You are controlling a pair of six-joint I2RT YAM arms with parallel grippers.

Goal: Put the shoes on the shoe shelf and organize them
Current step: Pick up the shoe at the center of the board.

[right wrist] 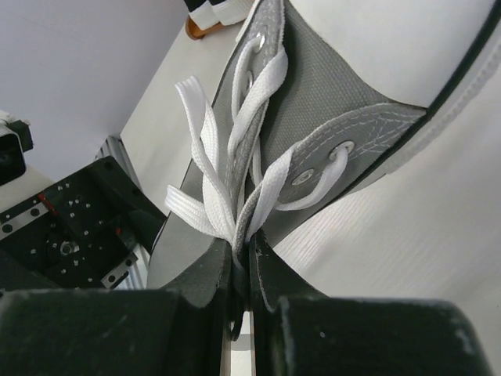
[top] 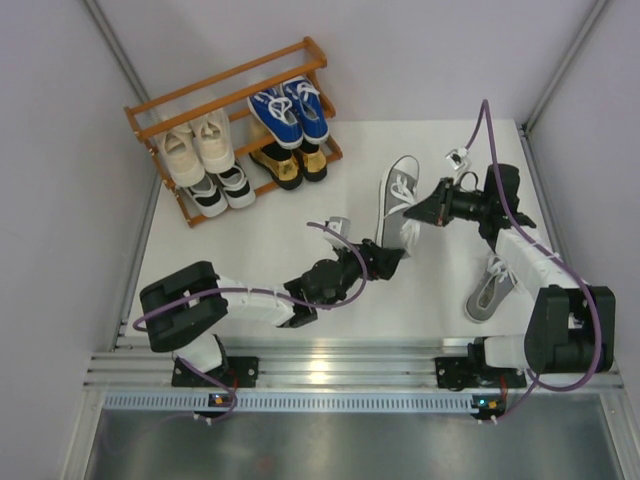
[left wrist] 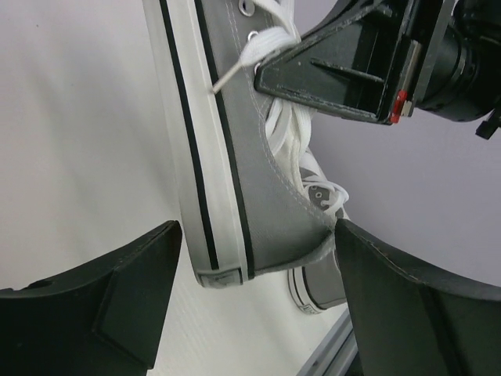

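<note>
Right hand (right wrist: 241, 262): pinched tight on the laces of one grey sneaker (top: 398, 195) at mid surface (top: 280, 230). Left hand (top: 385, 262): spread either side of its heel. Saw four pairs on the shelf (top: 230, 80) at the far left corner. Had both grey ones yet to shelve, the other sneaker (top: 490, 290) near the right edge.

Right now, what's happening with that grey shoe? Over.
Right pincer shut on grey shoe's laces. Left pincer open around its heel. Other grey shoe on table, out of the way.
</note>
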